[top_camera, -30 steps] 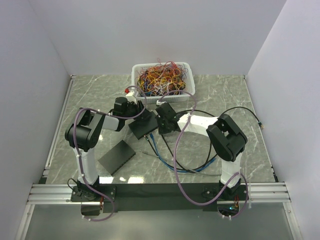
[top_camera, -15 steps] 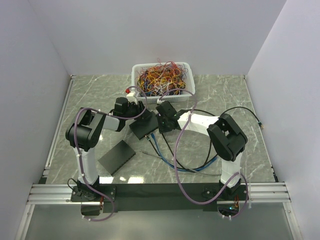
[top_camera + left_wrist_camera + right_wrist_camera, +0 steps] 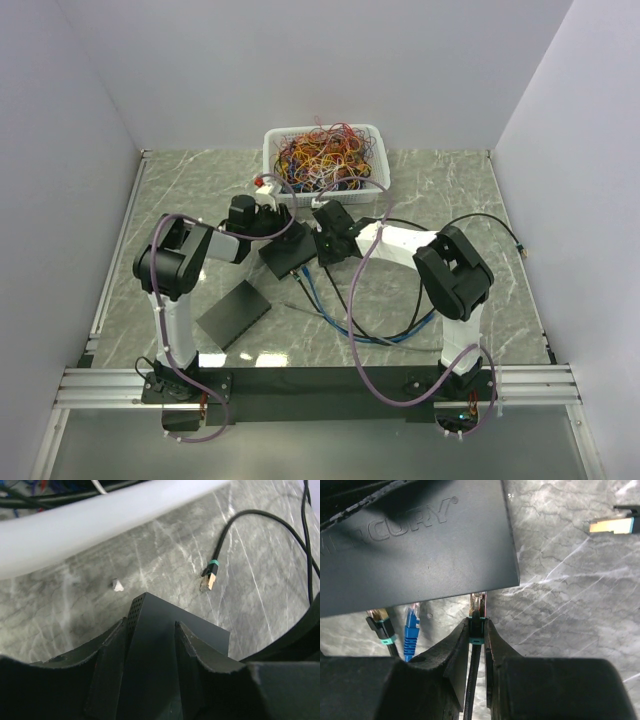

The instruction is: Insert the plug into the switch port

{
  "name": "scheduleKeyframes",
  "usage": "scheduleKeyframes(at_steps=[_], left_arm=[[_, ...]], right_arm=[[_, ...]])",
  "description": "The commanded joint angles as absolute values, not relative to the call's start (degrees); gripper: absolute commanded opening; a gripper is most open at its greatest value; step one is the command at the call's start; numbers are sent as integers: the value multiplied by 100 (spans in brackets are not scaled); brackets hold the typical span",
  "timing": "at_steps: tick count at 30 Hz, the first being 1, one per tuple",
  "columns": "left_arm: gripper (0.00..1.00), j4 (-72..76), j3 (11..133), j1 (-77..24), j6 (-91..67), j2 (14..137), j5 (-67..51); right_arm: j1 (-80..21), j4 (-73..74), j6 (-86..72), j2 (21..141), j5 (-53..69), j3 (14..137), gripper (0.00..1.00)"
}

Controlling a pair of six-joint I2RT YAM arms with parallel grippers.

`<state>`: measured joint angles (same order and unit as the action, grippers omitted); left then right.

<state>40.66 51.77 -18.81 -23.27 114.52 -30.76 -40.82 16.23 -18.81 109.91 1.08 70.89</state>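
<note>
My left gripper is shut on a black network switch, held tilted above the table; it also shows in the top view. My right gripper is shut on a black braided cable's plug with a teal collar. The plug's metal tip reaches the lower edge of the switch, which bears the word MERCURY. In the top view my right gripper sits right beside the switch. I cannot tell whether the tip is inside a port.
A blue plug and another teal-collared plug lie below the switch. A loose gold plug lies on the marble. A white basket of tangled wires stands at the back. A second black box lies front left. Cables loop on the right.
Both grippers have barely moved, with the switch and the plug still held. Nothing else moved.
</note>
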Motion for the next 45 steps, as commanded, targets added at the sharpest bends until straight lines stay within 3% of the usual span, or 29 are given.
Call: scheduleKeyframes(at_steps=[1,18,28,36,45], left_arm=[[48,4131,5133,-2092,-2075,11663,-4306],[44,3550,5388,-2610,-1178,11857,-4781],[47,3262,5010,-3471,-1011,11742,-4764],[48,3954,4404,-4051,-1696,11927,-4772],[49,3815,4421,-4280,-1995,12208,-4519]], right_arm=[[-4061,590,-1259,10785,412,7137,0],[-3665,501,-562,10793,475,7286,0],[-3665,-1192,-730,10257,-122,6496,0],[-3665,-2311,-887,10054,-554,6064,0],[-3674,-1953,-905,10423,-220,6415,0]])
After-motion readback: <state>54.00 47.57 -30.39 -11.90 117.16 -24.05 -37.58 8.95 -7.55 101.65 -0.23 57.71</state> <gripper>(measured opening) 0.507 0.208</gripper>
